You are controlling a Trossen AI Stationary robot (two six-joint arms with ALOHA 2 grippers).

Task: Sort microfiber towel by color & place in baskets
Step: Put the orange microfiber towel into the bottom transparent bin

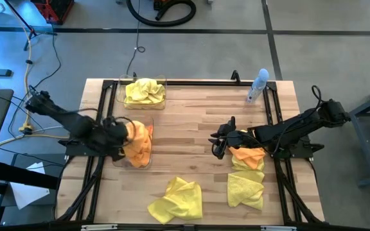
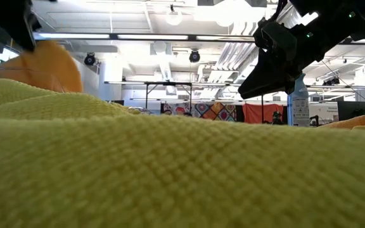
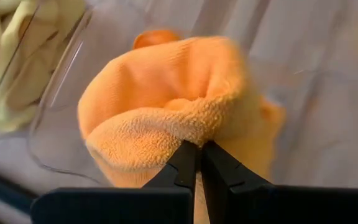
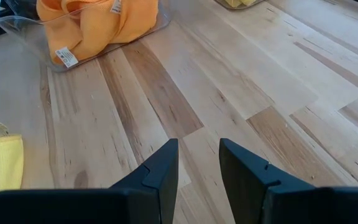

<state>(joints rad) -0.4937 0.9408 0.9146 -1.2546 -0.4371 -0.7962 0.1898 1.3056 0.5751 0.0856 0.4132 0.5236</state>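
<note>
My left gripper (image 1: 122,130) is shut on an orange towel (image 3: 166,106) and hangs over the near clear basket (image 1: 133,160) at the table's left, which holds orange cloth (image 1: 140,144). The far basket (image 1: 122,96) holds yellow towels (image 1: 145,91). My right gripper (image 1: 218,142) is open above bare wood right of centre, touching nothing. Just right of it an orange towel (image 1: 248,156) lies on a yellow towel (image 1: 246,188). Another yellow towel (image 1: 177,199) lies crumpled near the table's front edge and fills the low view (image 2: 170,171). My left gripper pinches a bunched fold of the orange towel (image 3: 188,127) between its two fingers (image 3: 182,163), several layers together. The cloth bulges out beyond the fingertips. It hangs over the near basket; whether its lower part rests on the cloth inside is hidden.
A slim clear spray bottle (image 1: 257,86) stands near the table's far right corner. Black frame rails (image 1: 95,173) run along the left and right sides of the table. Bare wood (image 1: 185,128) lies between the two arms.
</note>
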